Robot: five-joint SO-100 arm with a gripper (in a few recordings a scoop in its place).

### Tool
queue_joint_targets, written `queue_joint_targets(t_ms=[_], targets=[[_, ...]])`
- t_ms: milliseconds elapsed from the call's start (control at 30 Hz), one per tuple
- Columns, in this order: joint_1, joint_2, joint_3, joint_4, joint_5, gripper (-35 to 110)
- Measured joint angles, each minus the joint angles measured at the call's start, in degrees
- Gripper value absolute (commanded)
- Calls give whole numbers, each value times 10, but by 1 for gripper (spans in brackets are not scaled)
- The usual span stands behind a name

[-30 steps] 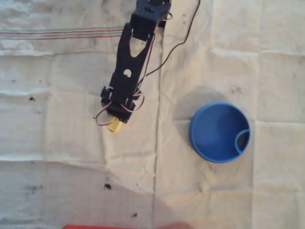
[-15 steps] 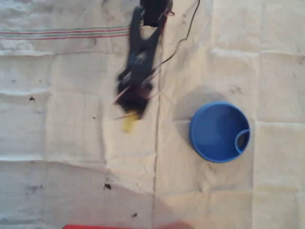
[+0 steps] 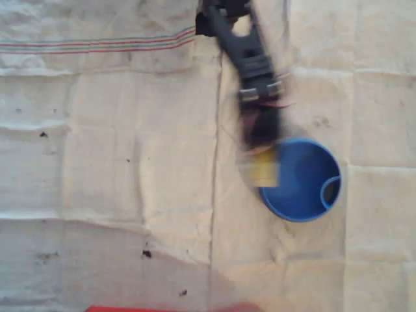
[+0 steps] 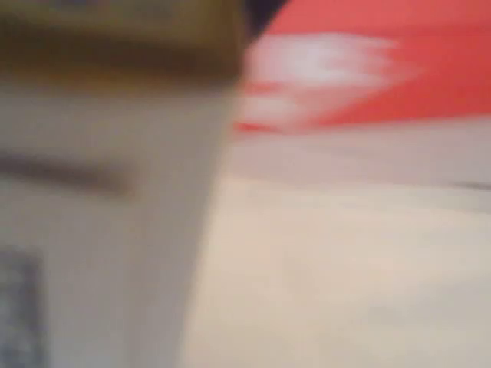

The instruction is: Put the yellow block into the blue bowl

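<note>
Fingers [image 3: 263, 159] of the black arm [image 3: 244, 55] pinch the yellow block [image 3: 263, 170], seen blurred in the overhead view. Block sits at the arm's tip, over the left rim of the blue bowl [image 3: 302, 188], partly above the bowl's inside and partly above the cloth beside it. Whether it touches the rim cannot be told through the blur. Bowl stands upright on the pale creased cloth [image 3: 97, 162] covering the tabletop, with a small curved loop [image 3: 329, 190] at its right inner rim. Arm reaches down from the top edge, slanting toward the bowl. Thin red and green stripes [image 3: 91, 45] cross the cloth at upper left. Red strip [image 3: 169, 308] lies along the bottom edge. Wrist view is heavily blurred: a yellowish block end [image 4: 123, 38] at top left, pale cloth below, a red patch [image 4: 399, 69] at upper right.
</note>
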Motion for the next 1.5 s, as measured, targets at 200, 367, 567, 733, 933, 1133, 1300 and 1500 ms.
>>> queue_joint_targets(t_ms=[200, 367, 567, 733, 933, 1133, 1300, 1500], targets=[[-28, -54, 0, -81, 3, 0], [-29, -111, 0, -125, 4, 0], [-29, -135, 0, -142, 4, 8], [-29, -135, 0, -143, 4, 27], [-29, -135, 0, -122, 4, 25], [-29, -92, 1, -51, 3, 8], [-29, 18, 0, 32, 41, 0], [-29, 128, 0, 100, 116, 0]])
